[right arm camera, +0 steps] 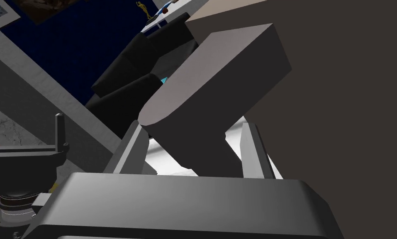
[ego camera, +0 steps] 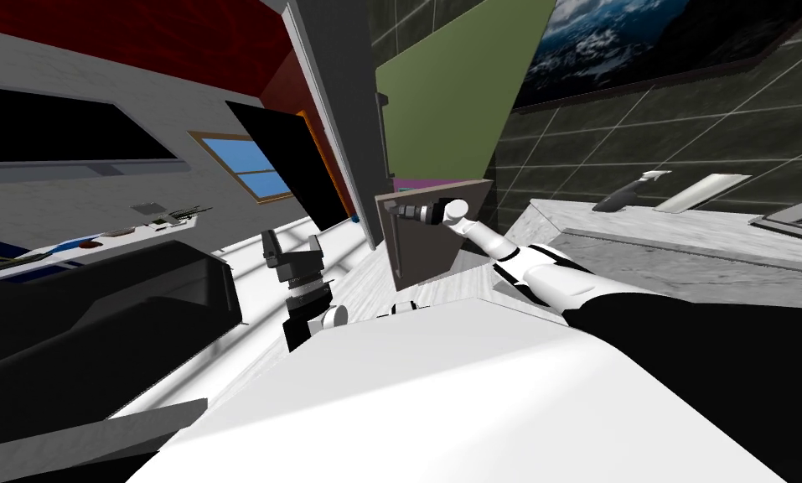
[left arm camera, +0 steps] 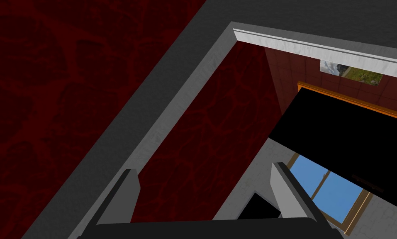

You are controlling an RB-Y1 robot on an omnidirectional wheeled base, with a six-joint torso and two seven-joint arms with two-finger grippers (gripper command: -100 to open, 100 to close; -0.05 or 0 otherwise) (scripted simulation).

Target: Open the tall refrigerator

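Observation:
The tall refrigerator has a green upper door [ego camera: 449, 92] and a brown-grey lower door [ego camera: 431, 243], with a thin purple strip between them. My right gripper [ego camera: 395, 210] reaches out to the lower door's left edge. In the right wrist view, the door's thick grey handle [right arm camera: 218, 79] shows between the open fingers of the right gripper [right arm camera: 193, 126], with a gap on both sides. The brown-grey door face [right arm camera: 351, 103] stands just beyond. My left gripper [ego camera: 294, 250] is held up beside my chest, away from the refrigerator. The left gripper [left arm camera: 205, 186] is open with nothing in it.
A pale stone counter [ego camera: 642, 243] runs along the dark tiled wall right of the refrigerator. A black sofa [ego camera: 97, 293] lies to my left. Left of the refrigerator's dark grey side [ego camera: 340, 109] are a black area [ego camera: 294, 168] and a window [ego camera: 248, 163].

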